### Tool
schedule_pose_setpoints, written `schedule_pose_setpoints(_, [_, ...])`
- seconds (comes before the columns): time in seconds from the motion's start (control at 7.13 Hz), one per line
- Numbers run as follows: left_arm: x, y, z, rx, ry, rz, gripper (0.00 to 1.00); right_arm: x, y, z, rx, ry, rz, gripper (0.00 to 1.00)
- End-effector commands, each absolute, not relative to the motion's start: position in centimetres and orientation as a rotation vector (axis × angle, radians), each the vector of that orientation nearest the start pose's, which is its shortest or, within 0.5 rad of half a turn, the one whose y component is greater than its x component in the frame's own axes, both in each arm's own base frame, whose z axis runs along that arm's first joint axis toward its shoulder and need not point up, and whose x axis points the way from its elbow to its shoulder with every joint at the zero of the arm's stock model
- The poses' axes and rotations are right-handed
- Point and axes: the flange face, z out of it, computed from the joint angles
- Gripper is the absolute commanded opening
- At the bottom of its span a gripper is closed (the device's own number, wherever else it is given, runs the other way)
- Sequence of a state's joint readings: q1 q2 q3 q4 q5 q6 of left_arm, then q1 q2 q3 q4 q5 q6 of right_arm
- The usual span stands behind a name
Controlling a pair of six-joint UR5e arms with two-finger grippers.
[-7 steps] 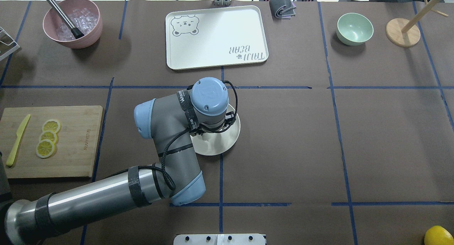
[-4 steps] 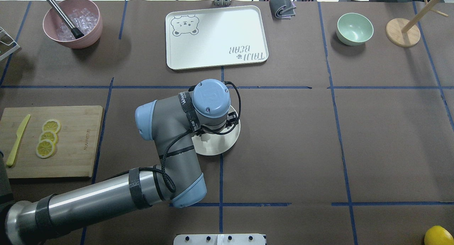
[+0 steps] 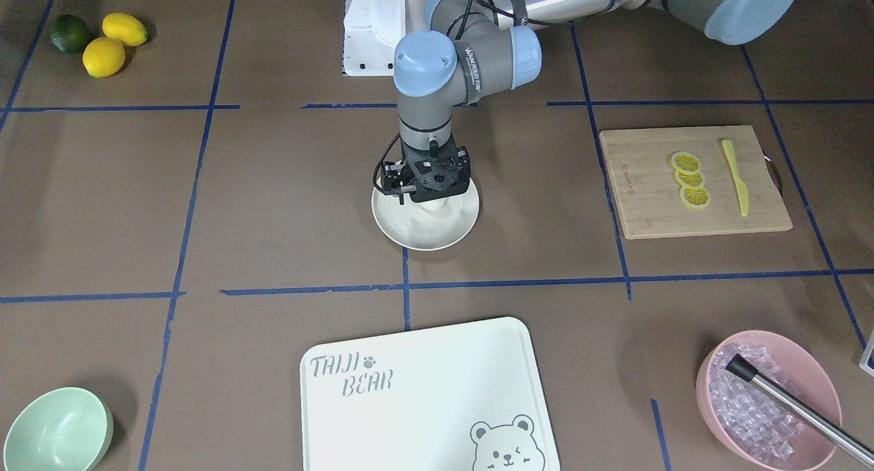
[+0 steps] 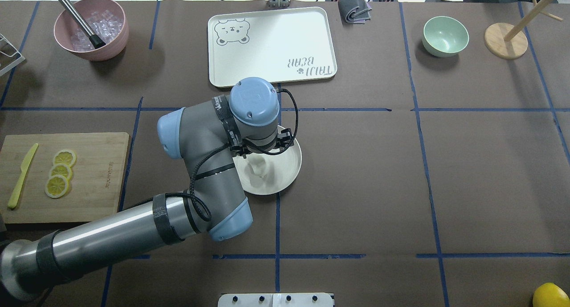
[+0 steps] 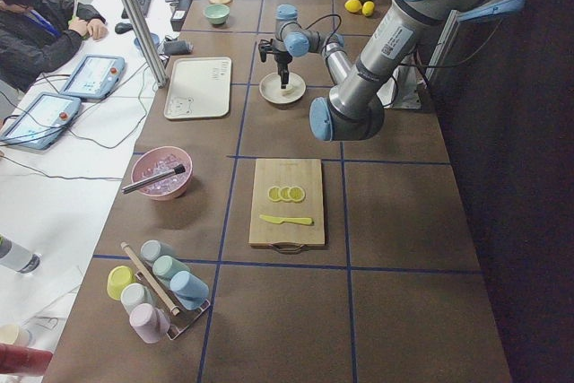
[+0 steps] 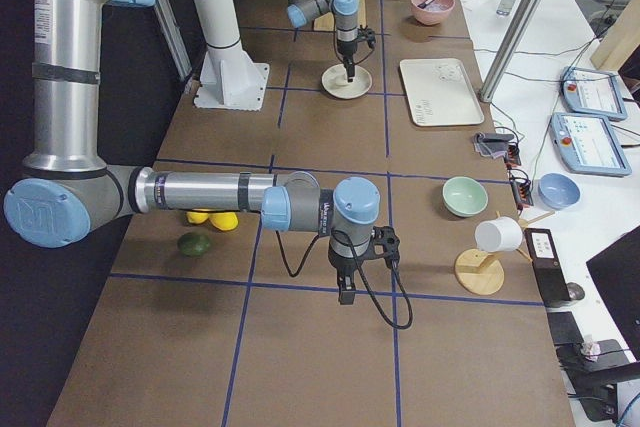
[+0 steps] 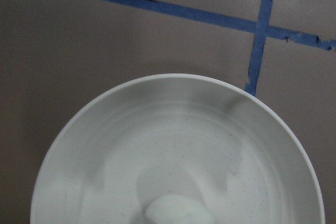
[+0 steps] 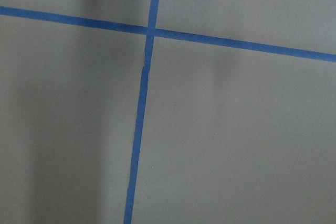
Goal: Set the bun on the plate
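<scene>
The bun (image 4: 258,168) is a small white lump lying on the round cream plate (image 4: 291,164) at the table's middle, left of the plate's centre. In the front-facing view the bun (image 3: 437,209) sits on the plate (image 3: 423,242) just below my left gripper (image 3: 431,192), which hangs above it, open and holding nothing. The left wrist view looks down on the plate (image 7: 105,108) with the bun (image 7: 176,211) at the bottom edge. My right gripper (image 6: 345,292) points down over bare table in the exterior right view, holding nothing; I cannot tell whether it is open or closed.
Beyond the plate lies a bear-printed tray (image 4: 271,46). A cutting board (image 4: 98,178) with lemon slices (image 4: 60,173) and a yellow knife is at the left. A pink bowl of ice (image 4: 91,29), mint bowl (image 4: 445,35), wooden stand (image 4: 505,40) and lemon (image 4: 550,296) ring the table.
My left wrist has risen and drawn back toward the tray. The bun, half hidden under the gripper before, now lies uncovered on the plate.
</scene>
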State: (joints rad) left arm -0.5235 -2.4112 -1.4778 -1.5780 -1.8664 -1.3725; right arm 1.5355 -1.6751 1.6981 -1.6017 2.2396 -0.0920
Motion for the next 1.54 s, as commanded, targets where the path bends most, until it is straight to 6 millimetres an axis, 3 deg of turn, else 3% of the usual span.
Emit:
schedule_pose_setpoints(0.0, [50.5,-48.0,22.8,0.0,0.839,-0.045,0.99,5.6,-45.0,65.5,0.012,-0.669,-0.12,1.0])
schedule_pose_setpoints(0.42, [31.7,-49.3,34.8,0.06,0.809,0.188,1.0,5.6,-45.3,65.5,0.012,-0.669,-0.121,1.0])
schedule_pose_setpoints(0.56, [23.9,-51.0,39.7,0.083,0.815,0.279,1.0,5.6,-45.3,65.5,0.012,-0.669,-0.121,1.0])
schedule_pose_setpoints(0.84, [10.5,-52.1,50.2,0.095,0.855,0.344,1.0,5.6,-45.3,65.5,0.012,-0.669,-0.121,1.0])
schedule_pose_setpoints(1.12, [0.5,-49.8,59.7,0.073,0.854,0.275,1.0,5.6,-45.3,65.7,0.009,-0.669,-0.12,1.0])
schedule_pose_setpoints(1.26, [-3.9,-48.0,62.4,0.068,0.85,0.178,1.0,5.6,-45.3,65.7,0.009,-0.669,-0.12,1.0])
schedule_pose_setpoints(1.4, [-5.6,-46.7,63.6,0.062,0.841,0.134,1.0,5.6,-45.1,65.8,0.006,-0.669,-0.119,1.0])
